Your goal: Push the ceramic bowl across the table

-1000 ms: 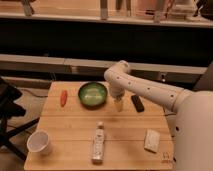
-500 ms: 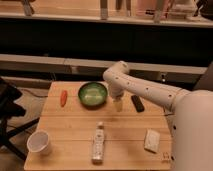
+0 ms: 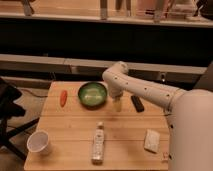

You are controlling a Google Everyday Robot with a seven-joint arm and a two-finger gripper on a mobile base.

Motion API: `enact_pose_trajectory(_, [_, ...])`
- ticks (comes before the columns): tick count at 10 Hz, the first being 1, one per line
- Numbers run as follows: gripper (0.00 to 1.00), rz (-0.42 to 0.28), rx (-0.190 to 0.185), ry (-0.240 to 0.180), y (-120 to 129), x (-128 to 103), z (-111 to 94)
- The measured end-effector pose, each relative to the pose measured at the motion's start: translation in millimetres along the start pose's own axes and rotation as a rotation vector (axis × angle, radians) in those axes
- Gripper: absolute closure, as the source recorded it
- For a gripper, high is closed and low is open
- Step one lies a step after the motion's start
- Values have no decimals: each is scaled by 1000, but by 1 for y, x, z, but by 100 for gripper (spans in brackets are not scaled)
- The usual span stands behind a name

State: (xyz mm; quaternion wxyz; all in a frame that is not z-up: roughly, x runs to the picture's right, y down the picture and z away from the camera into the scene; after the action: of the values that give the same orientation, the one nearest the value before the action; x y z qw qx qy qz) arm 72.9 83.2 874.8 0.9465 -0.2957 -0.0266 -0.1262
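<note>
The green ceramic bowl sits on the light wooden slatted table at the far middle. My white arm reaches in from the right, and the gripper hangs down just right of the bowl, close to its rim, low over the tabletop. I cannot tell whether it touches the bowl.
An orange-red carrot-like object lies left of the bowl. A black object lies right of the gripper. A bottle lies front centre, a white paper cup stands front left, and a pale sponge lies front right. A dark chair stands at the left.
The arm and gripper have barely moved. The bowl stays in about the same place.
</note>
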Motion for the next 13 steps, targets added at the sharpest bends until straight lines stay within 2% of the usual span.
enact_pose_trajectory(3, [66,0,-6,2,-2,-1,4])
enact_pose_trajectory(5, [89,-5,-6,1,-4,-1,5])
enact_pose_trajectory(6, [96,-11,-6,-2,-7,-6,6])
enact_pose_trajectory(7, [100,-22,-6,-5,-11,-15,7])
enact_pose_trajectory(9, [100,-41,-7,-5,-14,-19,9])
enact_pose_trajectory(11, [100,-72,-7,-8,-22,-37,12])
enact_pose_trajectory(13, [100,-84,-2,-5,-26,-38,13])
